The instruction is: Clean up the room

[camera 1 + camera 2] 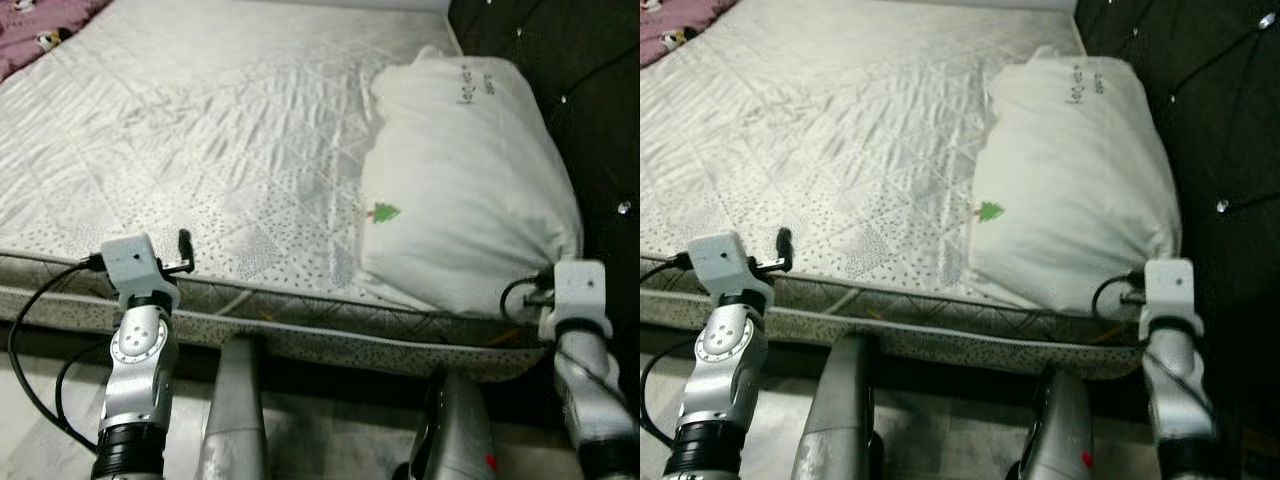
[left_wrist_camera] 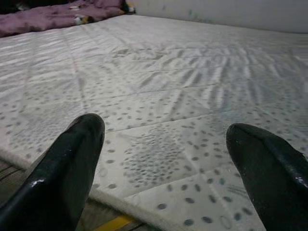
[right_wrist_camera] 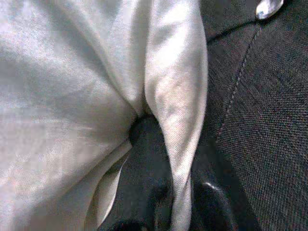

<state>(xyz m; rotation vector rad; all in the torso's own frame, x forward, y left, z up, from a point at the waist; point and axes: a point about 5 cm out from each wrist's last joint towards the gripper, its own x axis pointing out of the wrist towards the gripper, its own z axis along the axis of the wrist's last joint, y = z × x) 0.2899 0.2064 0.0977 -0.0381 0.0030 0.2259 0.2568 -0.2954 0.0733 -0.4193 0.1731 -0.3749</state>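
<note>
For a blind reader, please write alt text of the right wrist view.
The right gripper pinches a fold of the white pillow, whose cloth bunches between its black fingers. Beside the pillow stands a dark tufted headboard with a shiny button.

I see the mattress (image 1: 220, 150) covered in quilted, speckled cloth with a slight sheen. The pillow (image 1: 460, 190) is smooth white fabric, softly creased. The headboard (image 3: 260, 120) is dark, matt woven cloth with shiny studs. My left gripper (image 2: 163, 163) has glossy black fingers (image 2: 62, 173); the arms look like brushed silver metal.
</note>
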